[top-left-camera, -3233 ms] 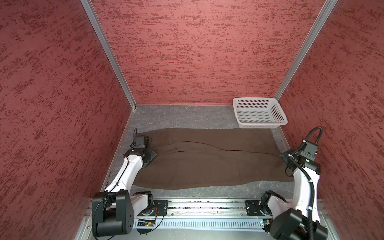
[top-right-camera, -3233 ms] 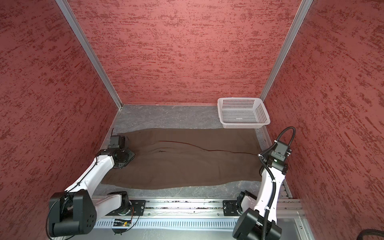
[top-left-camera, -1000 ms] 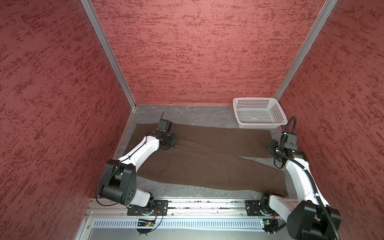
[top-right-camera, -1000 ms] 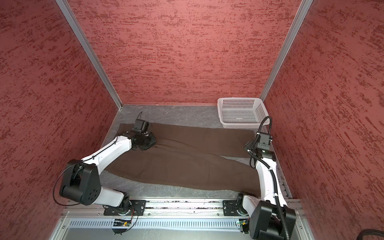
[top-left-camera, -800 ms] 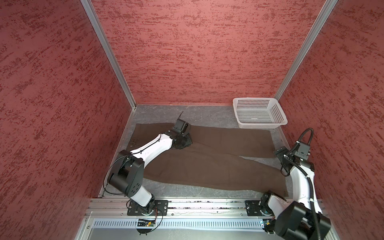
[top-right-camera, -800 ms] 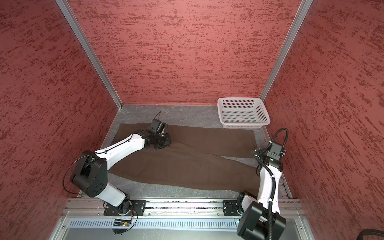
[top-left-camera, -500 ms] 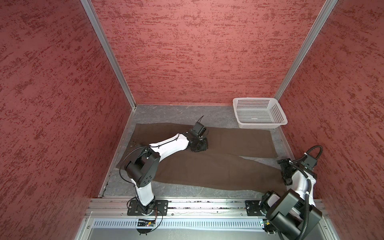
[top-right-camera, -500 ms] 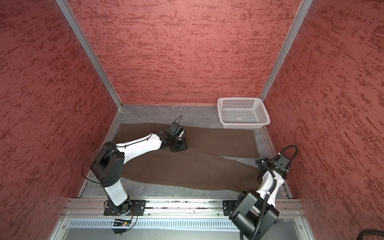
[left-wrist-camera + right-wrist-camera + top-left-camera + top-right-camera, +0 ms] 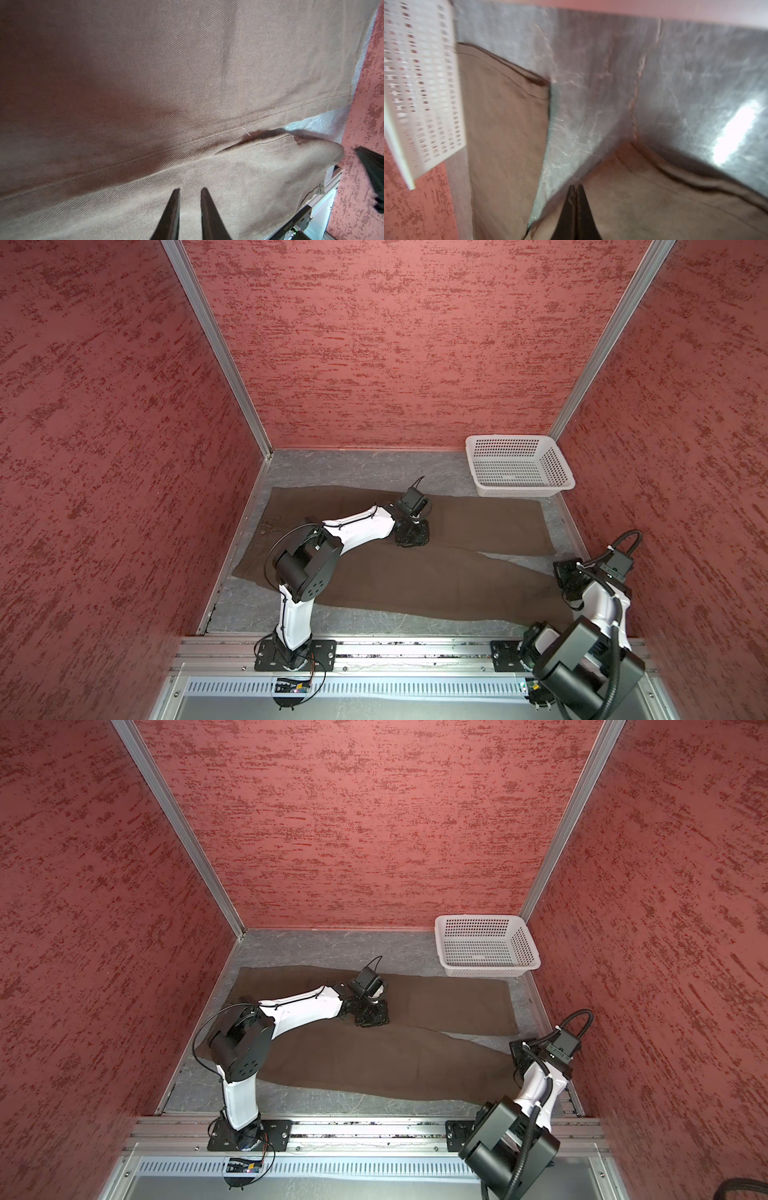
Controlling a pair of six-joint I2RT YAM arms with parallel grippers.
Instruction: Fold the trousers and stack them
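Observation:
The dark brown trousers lie flat on the grey table, waist at the left, the two legs splayed towards the right. My left gripper rests on the cloth where the legs part. In the left wrist view the left gripper has its fingers a narrow gap apart, with flat cloth showing between them. My right gripper is at the near leg's hem end. In the blurred right wrist view the right gripper is shut at that leg's edge, which looks slightly raised.
A white perforated basket stands at the back right corner, just beyond the far leg's hem. Red walls close in on three sides. The arm bases sit on a metal rail along the front.
My left gripper slid right along the trousers from the waist end to the middle. My right gripper came down to the near leg's hem and shut.

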